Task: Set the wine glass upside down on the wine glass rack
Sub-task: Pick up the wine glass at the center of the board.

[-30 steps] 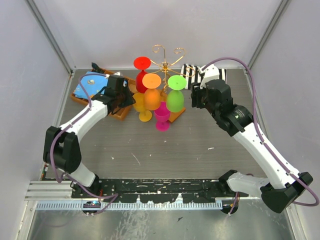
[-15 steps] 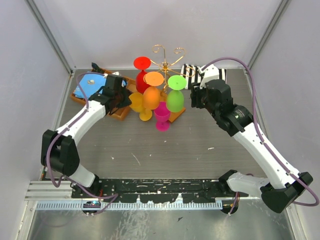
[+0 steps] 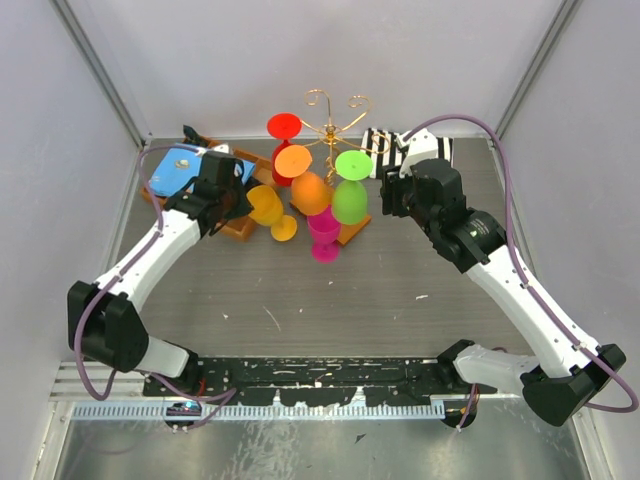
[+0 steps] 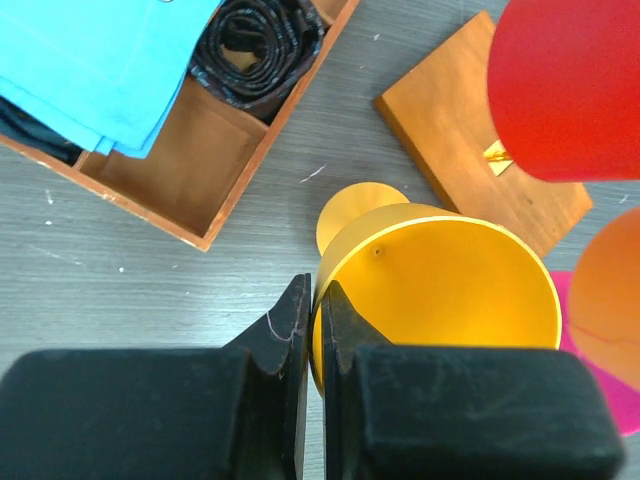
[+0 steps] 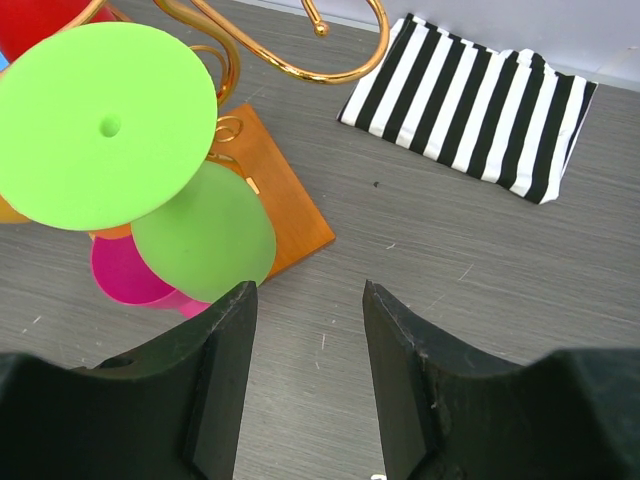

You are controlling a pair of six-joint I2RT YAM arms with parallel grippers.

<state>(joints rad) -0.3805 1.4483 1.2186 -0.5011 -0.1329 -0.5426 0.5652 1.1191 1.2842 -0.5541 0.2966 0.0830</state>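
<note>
Yellow wine glass [image 4: 440, 285] is tipped w/ mouth toward L gripper [image 4: 312, 305], just L of wine glass rack [image 4: 450, 130] base, rim wall pinched betw. both fingers, prob. so it can be flipped & hung; R gripper [image 5: 305, 370] spread, empty, waiting by rack.

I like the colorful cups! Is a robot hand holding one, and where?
Yes. The left gripper pinches the yellow wine glass by its bowl's rim. The right gripper holds nothing.

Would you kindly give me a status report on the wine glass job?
Left gripper shut on yellow wine glass rim. Right gripper open, empty. Glass not yet on wine glass rack. Orange glass hangs close beside.
</note>
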